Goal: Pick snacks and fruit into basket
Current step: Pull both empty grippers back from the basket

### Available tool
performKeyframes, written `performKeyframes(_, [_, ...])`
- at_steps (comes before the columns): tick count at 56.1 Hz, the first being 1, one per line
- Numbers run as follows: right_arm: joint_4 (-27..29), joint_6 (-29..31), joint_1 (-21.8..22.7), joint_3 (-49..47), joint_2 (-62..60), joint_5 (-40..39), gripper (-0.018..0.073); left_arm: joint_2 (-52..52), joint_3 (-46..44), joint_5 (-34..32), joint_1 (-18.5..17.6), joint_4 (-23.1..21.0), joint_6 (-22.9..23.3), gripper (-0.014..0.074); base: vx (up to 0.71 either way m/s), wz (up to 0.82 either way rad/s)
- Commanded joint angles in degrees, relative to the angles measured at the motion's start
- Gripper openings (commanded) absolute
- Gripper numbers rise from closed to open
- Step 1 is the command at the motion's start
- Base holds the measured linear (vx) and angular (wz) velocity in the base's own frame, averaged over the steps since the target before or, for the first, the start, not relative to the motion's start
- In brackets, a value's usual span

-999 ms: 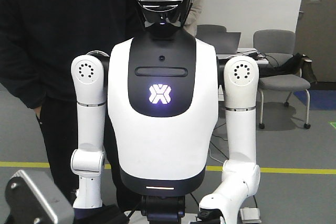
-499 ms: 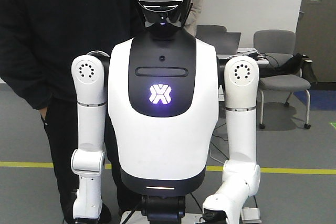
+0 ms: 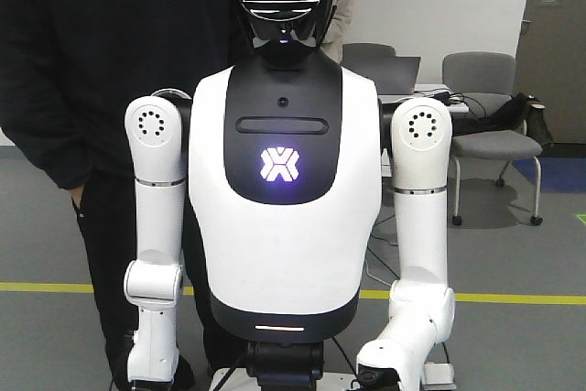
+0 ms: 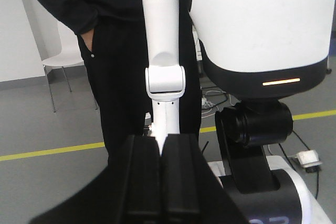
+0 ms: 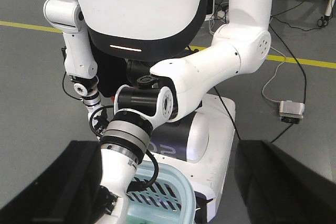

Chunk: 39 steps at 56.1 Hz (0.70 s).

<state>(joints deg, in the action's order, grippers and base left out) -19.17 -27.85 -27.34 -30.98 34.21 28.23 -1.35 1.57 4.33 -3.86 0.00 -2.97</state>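
Our left end effector point(image 4: 160, 182) was clenched empty, right end effector point(image 5: 165, 153) released; we risked clipping the white robot arm point(image 5: 210, 72) over the pale-teal plastic basket point(image 5: 163, 195).

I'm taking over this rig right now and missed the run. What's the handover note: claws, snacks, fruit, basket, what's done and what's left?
Left claw: shut, nothing between its fingers.
Right claw: open and empty, above the teal basket.
Snacks and fruit: none show in any view.
Basket: only one corner is visible, and only a bit of something green shows in it.
A white humanoid arm reaches down to the basket's rim.
Done: no item can be confirmed as placed.
Left: find the snacks and fruit, then load them into the basket.
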Motion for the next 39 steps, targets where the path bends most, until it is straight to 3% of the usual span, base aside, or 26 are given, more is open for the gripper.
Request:
performKeyframes(1, [-1.32,0.2,0.37,-1.7,-0.02,-4.02,0.0567,3.21,0.75,-2.04,1.62,1.04,2.13,-0.001,0.0,0.0])
performKeyframes(8, [-1.32,0.2,0.37,-1.7,-0.02,-3.96,0.0567,2.74,0.75,-1.94,3.86,1.0,2.18,-0.001,0.0,0.0])
performKeyframes(39, [-1.32,0.2,0.37,-1.7,-0.02,-4.03,0.0567,2.73,0.65,-1.88,3.86,1.0,2.13,-0.001,0.0,0.0])
